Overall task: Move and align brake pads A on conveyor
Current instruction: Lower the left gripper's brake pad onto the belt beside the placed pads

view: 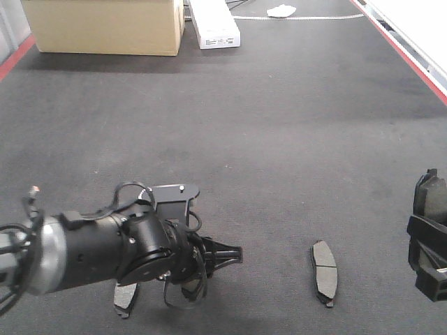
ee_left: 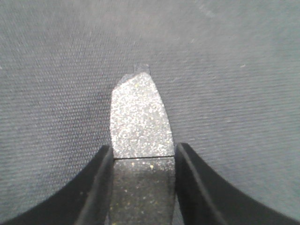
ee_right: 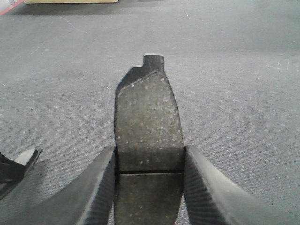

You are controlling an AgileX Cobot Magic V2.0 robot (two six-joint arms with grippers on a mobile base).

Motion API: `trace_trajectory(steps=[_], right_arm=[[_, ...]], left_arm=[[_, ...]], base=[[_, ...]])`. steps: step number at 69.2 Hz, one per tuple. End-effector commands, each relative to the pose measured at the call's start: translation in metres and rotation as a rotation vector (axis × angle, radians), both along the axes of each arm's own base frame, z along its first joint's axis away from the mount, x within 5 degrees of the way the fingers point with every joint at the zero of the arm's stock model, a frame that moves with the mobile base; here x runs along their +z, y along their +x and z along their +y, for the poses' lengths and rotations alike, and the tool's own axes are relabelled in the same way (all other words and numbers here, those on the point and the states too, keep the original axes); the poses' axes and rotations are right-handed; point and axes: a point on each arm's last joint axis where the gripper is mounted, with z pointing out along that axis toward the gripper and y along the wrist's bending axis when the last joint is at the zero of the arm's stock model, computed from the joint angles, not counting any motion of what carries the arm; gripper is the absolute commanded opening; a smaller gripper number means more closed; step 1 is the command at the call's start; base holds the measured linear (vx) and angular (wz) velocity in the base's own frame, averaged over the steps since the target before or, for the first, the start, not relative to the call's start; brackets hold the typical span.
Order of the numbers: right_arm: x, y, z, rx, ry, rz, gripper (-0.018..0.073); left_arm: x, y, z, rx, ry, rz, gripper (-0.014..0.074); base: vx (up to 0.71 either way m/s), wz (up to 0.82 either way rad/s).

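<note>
The conveyor [view: 279, 139] is a wide dark felt-like belt. One grey brake pad [view: 325, 264] lies loose on it at the lower right of centre. Part of another pad [view: 126, 296] shows under my left arm. My left gripper [view: 202, 269] is low over the belt; in its wrist view the fingers [ee_left: 101, 187] press both sides of a speckled pad [ee_left: 139, 117] at its groove, gripper [ee_left: 143, 149] partly open. At the right edge my right gripper [view: 427, 227] holds a pad [view: 427, 195] upright; in its wrist view the gripper [ee_right: 150, 152] is shut on that pad [ee_right: 147, 122].
A cardboard box [view: 105, 24] and a white carton [view: 216, 26] stand at the belt's far end, with a white crumpled item [view: 281, 10] beside them. Red edge strips [view: 412, 56] run along the belt's sides. A dark piece of the left arm [ee_right: 18, 164] shows in the right wrist view.
</note>
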Motion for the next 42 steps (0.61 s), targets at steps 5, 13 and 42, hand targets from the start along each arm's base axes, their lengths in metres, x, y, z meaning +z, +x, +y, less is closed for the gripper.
trace_trajectory(steps=[5, 13, 42], right_arm=[[0.0181, 0.0022, 0.0012, 0.016, 0.012, -0.121, 0.0024], [0.0182, 0.0022, 0.0012, 0.016, 0.012, -0.122, 0.0024], [0.0182, 0.0022, 0.0012, 0.016, 0.012, -0.122, 0.0024]], left_arm=[[0.0184, 0.0033, -0.009, 0.001, -0.088, -0.048, 0.0217], [0.0156, 0.0034, -0.0088, 0.002, -0.076, -0.04, 0.0223], [0.0146, 0.002, -0.0078, 0.036, -0.079, -0.014, 0.0335]], base=[[0.0, 0.0], [0.0, 0.0], [0.0, 0.0]])
